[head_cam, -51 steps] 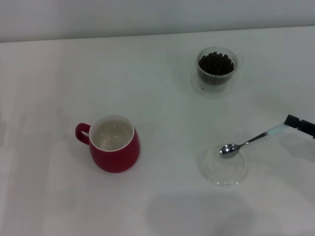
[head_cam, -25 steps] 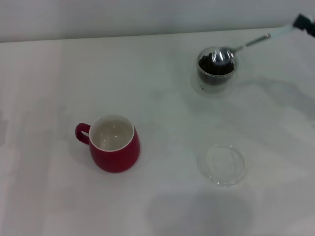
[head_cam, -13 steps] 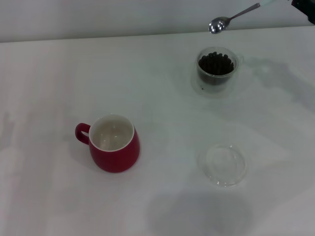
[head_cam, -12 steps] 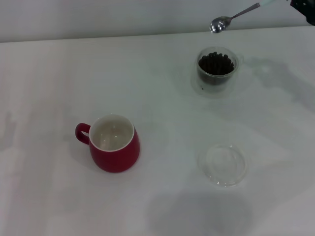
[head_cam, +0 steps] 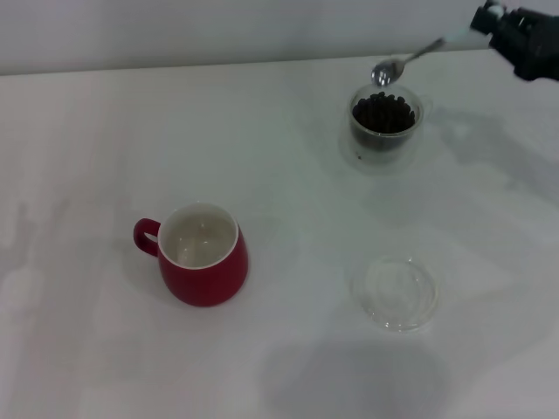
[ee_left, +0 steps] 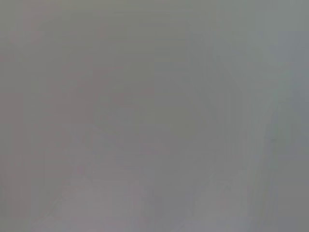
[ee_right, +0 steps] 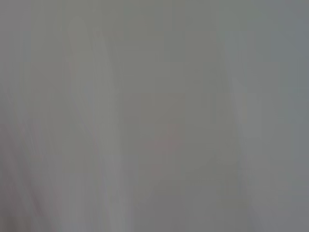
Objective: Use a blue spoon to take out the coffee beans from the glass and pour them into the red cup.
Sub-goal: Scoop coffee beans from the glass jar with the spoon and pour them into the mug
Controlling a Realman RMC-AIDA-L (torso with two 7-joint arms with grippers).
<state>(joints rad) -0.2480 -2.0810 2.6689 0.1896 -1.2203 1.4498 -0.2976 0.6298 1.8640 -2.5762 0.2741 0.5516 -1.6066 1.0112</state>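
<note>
In the head view, my right gripper (head_cam: 489, 22) at the far right top holds the blue spoon (head_cam: 410, 59) by its pale handle. The spoon's metal bowl hangs just above the far rim of the glass (head_cam: 383, 127), which holds a heap of dark coffee beans (head_cam: 383, 112). I cannot tell whether the spoon carries any beans. The red cup (head_cam: 203, 255) stands upright at the left of centre, its white inside showing, handle to the left. The left gripper is out of view. Both wrist views show only a plain grey blur.
A flat clear glass saucer (head_cam: 396, 291) lies on the white table (head_cam: 279, 175) nearer to me than the glass, to the right of the red cup.
The right gripper lifted the spoon off the saucer, carried it to the glass, raised it high, and has now lowered it and drawn in so the bowl hangs just over the glass.
</note>
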